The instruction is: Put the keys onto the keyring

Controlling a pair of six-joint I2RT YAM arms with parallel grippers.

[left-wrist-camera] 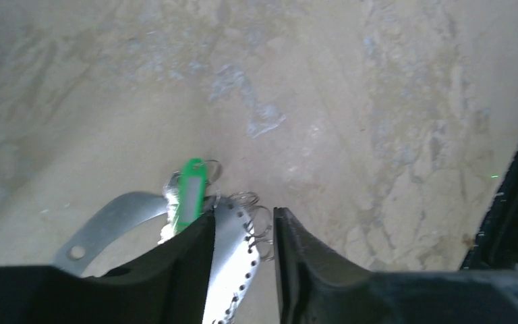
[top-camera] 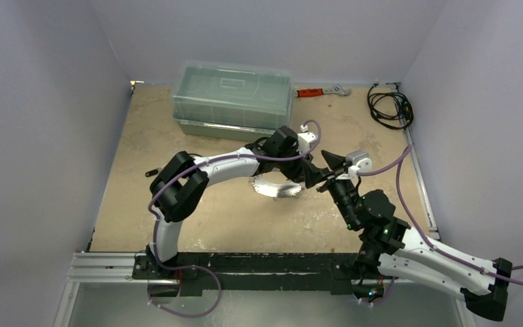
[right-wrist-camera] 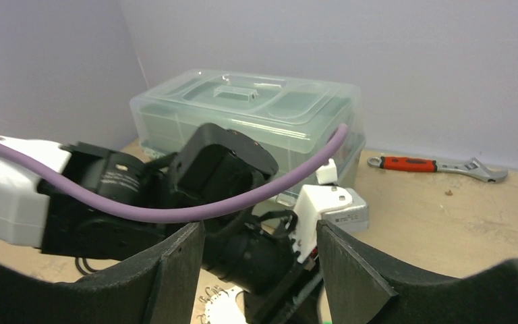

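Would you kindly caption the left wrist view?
Left gripper open, above the silver keyring, green key just beyond it.

The left jaws hide part of the silver keyring, and the silver keys beside it are blurred.

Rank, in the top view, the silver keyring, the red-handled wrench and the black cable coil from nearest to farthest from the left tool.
1. The silver keyring: right at the left tool, mid-table.
2. The red-handled wrench: by the back wall.
3. The black cable coil: back right corner.
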